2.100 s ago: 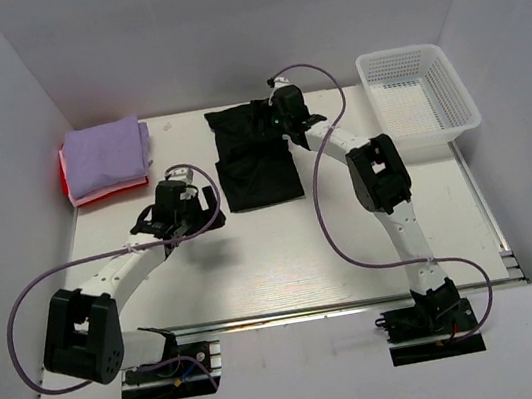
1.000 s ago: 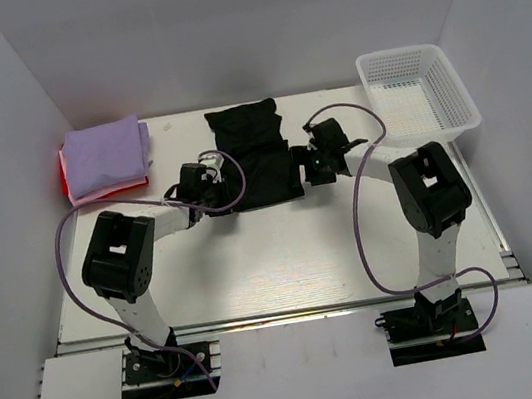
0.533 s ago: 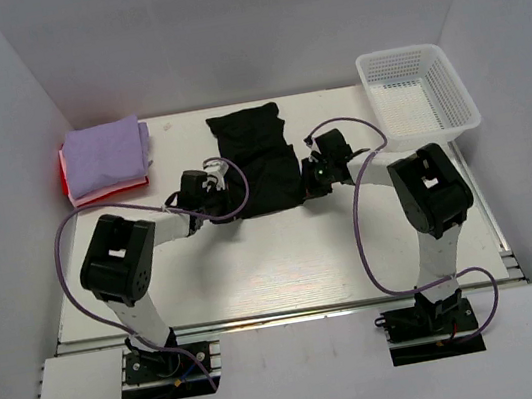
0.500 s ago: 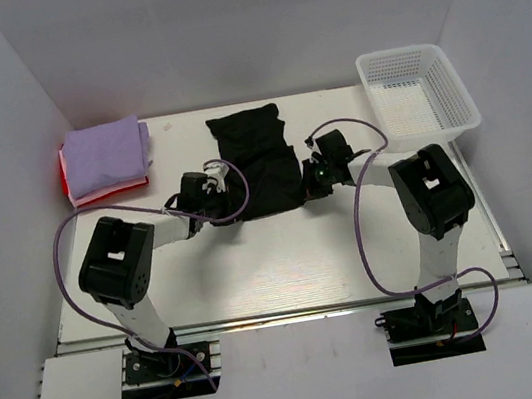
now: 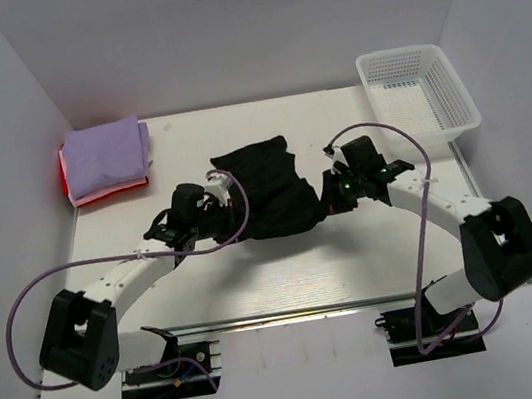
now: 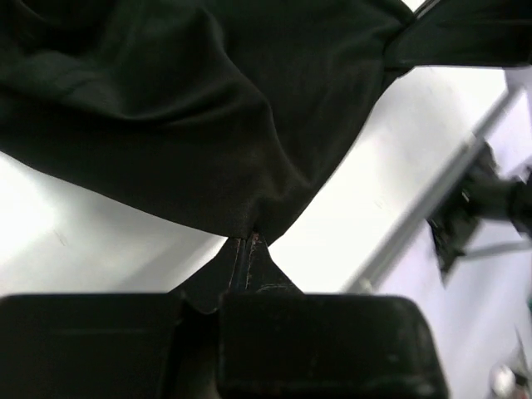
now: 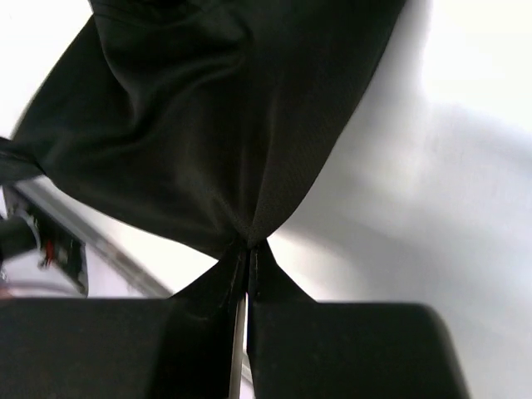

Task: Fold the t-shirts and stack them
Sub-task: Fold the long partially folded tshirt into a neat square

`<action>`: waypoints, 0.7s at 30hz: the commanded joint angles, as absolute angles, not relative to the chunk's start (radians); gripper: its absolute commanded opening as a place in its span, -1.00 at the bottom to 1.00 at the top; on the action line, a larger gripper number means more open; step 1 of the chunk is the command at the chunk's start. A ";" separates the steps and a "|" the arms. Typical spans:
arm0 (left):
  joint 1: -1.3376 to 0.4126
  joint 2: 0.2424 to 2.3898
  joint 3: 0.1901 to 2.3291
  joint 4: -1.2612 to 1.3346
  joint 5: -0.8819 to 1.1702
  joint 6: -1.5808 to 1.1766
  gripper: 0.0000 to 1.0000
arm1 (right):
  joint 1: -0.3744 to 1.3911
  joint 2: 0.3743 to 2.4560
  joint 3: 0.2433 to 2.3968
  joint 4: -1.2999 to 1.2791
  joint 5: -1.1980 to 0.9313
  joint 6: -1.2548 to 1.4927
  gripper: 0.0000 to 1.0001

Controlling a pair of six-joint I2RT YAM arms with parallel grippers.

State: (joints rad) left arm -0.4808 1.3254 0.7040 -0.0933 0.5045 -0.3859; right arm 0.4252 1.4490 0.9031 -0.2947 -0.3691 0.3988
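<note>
The black t-shirt (image 5: 266, 184) lies in the middle of the counter (image 5: 288, 272), with its near edge raised between the two arms. The left pincer (image 6: 248, 243) is clenched on one near corner of it and the right pincer (image 7: 248, 249) is clenched on the other; in both wrist views the cloth pulls into a tight peak at the tips.

The step in hand seems to be carrying this near edge to fold or spread the shirt. To do it well, both corners should travel together at the same height. The edge between them should be kept lightly stretched, so the cloth does not sag or twist.

It cannot be told whether each pinch holds one layer or several. The far part of the shirt is crumpled and its outline is unclear. At the far left, the red-pink t-shirt (image 5: 67, 180) shows only as a thin edge under the folded lavender t-shirt (image 5: 105, 156).
</note>
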 commanded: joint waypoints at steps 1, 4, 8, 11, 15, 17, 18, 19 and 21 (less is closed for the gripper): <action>-0.489 1.229 0.745 -0.291 0.564 -0.393 -1.00 | 0.426 1.338 0.900 -0.503 -0.388 0.348 -1.00; -0.500 1.195 0.781 -0.373 0.618 -0.393 -1.00 | 0.425 1.260 0.949 -0.604 -0.397 0.318 -1.00; -0.500 1.157 0.801 -0.382 0.716 -0.405 -1.00 | 0.420 1.227 1.022 -0.679 -0.429 0.287 -1.00; -0.500 1.157 0.831 -0.339 0.748 -0.405 -1.00 | 0.422 1.241 1.054 -0.706 -0.485 0.265 -1.00; -0.500 1.157 0.841 -0.278 0.732 -0.423 -1.00 | 0.417 1.293 1.104 -0.675 -0.489 0.268 -1.00; -0.500 1.175 0.841 -0.227 0.721 -0.437 -1.00 | 0.416 1.314 1.130 -0.672 -0.439 0.278 -1.00; -0.500 1.175 0.827 -0.198 0.721 -0.460 -1.00 | 0.416 1.324 1.140 -0.651 -0.425 0.302 -1.00; -0.500 1.195 0.827 -0.142 0.721 -0.472 -1.00 | 0.411 1.327 1.137 -0.635 -0.413 0.322 -1.00; -0.491 1.215 0.827 -0.091 0.739 -0.500 -1.00 | 0.408 1.324 1.118 -0.542 -0.416 0.348 -1.00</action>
